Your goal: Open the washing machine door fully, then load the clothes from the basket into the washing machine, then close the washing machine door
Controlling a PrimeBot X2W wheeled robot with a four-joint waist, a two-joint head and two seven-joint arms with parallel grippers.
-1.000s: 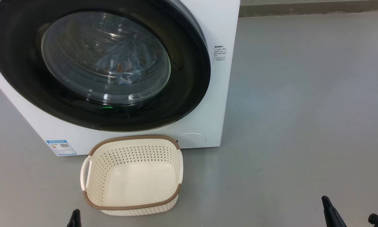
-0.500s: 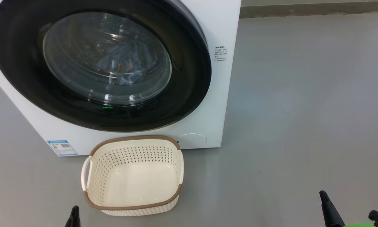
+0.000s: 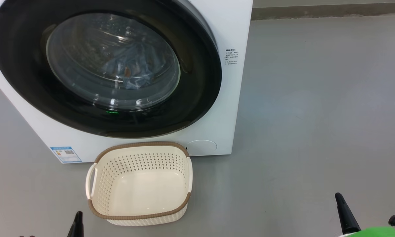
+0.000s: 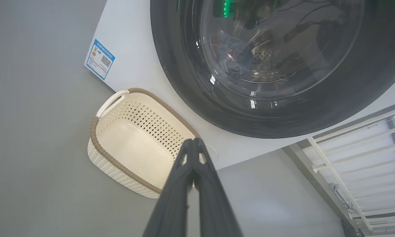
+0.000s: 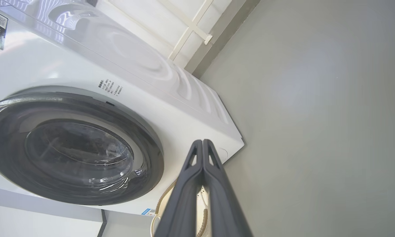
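Washing machine (image 3: 217, 125) hasn't budged, and its door (image 3: 190, 82) sits shut. The basket (image 3: 139, 215) just in front is empty, and your clothes (image 3: 131, 70) are a blue heap in the drum behind the glass. Only change: both your grippers crept up a bit, with something green (image 3: 375, 232) poking in beside the right one. Both are pinched closed, holding nothing.

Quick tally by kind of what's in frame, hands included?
washing machine: 1
washing machine door, shut: 1
basket, empty: 1
clothes bundle behind the door glass: 1 (number of garments unclear)
blue label: 1
round cap: 1
hands: 2, left hand and right hand, both shut
Total: 8
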